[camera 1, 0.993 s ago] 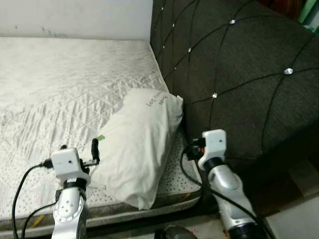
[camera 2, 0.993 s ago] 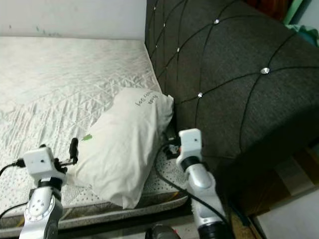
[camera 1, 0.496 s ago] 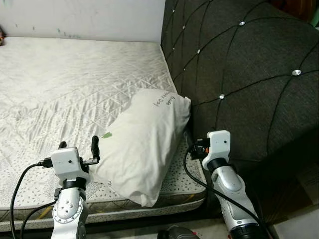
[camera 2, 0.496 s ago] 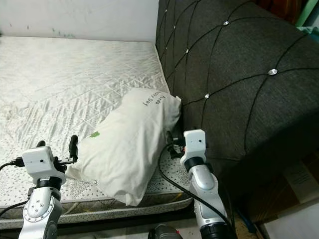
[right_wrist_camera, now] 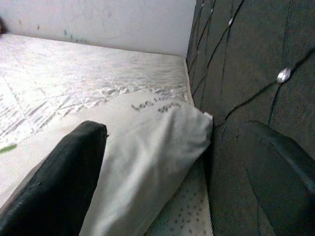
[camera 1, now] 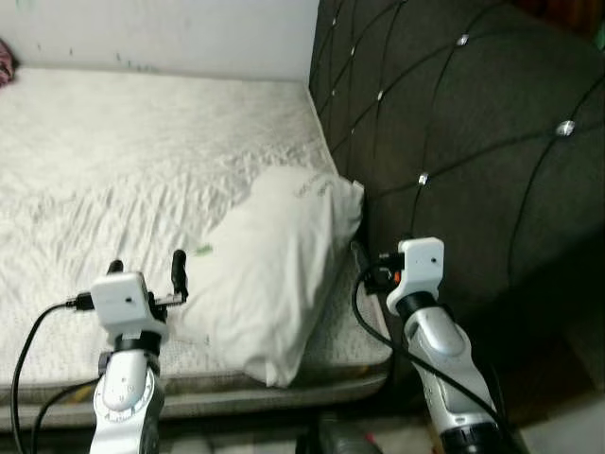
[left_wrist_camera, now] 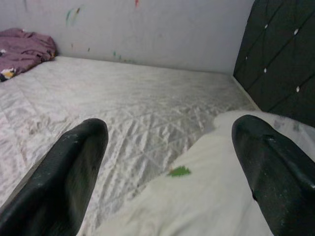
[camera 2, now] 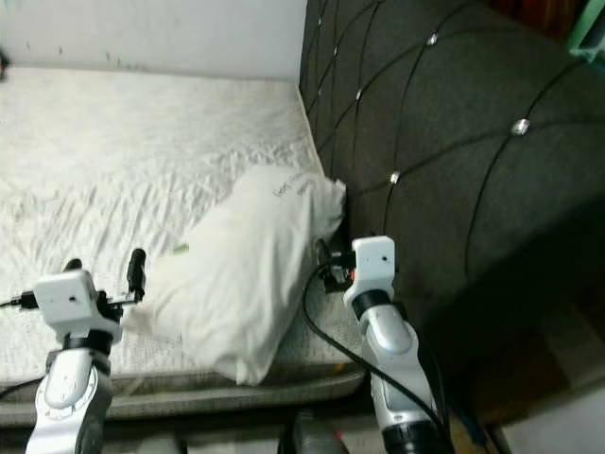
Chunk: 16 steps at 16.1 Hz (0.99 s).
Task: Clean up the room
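Observation:
A white pillow (camera 1: 274,265) with a small green mark lies on the bare quilted mattress (camera 1: 123,161), its far end against the dark tufted headboard (camera 1: 473,142). My left gripper (camera 1: 146,268) hovers at the pillow's near left corner, open, with nothing between its fingers (left_wrist_camera: 78,147). My right gripper (right_wrist_camera: 172,142) is open too. It sits at the pillow's right side, in the gap between pillow and headboard, with one finger (right_wrist_camera: 74,162) beside the pillow and the other against the headboard.
A purple cloth (left_wrist_camera: 22,49) lies crumpled at the mattress's far left corner by the white wall (left_wrist_camera: 147,24). The mattress's front edge (camera 1: 236,392) runs just below the pillow. The headboard closes off the right side.
The camera has swung, so the scene has slid right and up a little. Both grippers stay open beside the pillow, which has not moved on the mattress.

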Motion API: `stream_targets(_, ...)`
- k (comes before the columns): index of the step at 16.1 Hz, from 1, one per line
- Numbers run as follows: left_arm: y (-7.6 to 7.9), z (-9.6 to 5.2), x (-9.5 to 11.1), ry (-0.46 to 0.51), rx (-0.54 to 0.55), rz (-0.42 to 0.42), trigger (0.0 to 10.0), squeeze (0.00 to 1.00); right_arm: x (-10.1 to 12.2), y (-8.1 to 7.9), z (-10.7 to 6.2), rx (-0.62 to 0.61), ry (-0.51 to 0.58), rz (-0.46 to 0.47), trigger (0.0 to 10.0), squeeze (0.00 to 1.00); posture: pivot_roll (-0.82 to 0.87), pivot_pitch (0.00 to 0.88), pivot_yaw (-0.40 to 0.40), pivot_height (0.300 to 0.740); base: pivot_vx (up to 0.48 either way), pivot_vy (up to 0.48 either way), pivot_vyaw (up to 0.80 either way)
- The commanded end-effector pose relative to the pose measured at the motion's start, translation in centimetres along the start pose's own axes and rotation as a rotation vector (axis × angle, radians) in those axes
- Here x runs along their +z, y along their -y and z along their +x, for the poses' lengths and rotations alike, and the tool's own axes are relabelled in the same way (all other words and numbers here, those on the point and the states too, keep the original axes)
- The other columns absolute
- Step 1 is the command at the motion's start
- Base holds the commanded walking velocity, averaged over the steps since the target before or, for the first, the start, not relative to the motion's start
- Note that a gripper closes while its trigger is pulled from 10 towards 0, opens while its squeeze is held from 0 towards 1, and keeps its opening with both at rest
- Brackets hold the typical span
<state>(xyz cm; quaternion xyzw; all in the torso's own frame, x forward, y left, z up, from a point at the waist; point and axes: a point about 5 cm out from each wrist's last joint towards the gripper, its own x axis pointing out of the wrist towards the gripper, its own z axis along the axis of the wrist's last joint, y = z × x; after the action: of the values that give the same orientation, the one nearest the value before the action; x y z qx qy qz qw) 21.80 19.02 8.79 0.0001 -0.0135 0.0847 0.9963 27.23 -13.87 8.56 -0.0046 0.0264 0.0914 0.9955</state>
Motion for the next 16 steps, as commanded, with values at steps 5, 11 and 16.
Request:
stream_targets(5, -0.04, 0.59, 0.70, 0.000, 0.006, -0.008, 10.0, 0.00, 0.97, -0.13, 0.60, 0.032, 0.013, -0.010, 10.0, 0.00, 0.00, 0.000, -0.083, 0.631, 0.000, 0.000, 0.00)
stream_targets(11, 0.06, 0.59, 1.00, 0.008, 0.022, -0.027, 10.0, 0.00, 1.12, 0.02, 0.81, 0.048, 0.004, -0.020, 10.0, 0.00, 0.00, 0.000, -0.098, 0.631, 0.000, 0.000, 0.00)
stream_targets(16, 0.38, 0.44, 1.29, 0.011, 0.009, -0.044, 10.0, 0.00, 1.18, 0.13, 0.84, 0.062, -0.012, -0.025, 10.0, 0.00, -0.01, 0.000, -0.113, 0.631, 0.173, 0.000, 0.00)
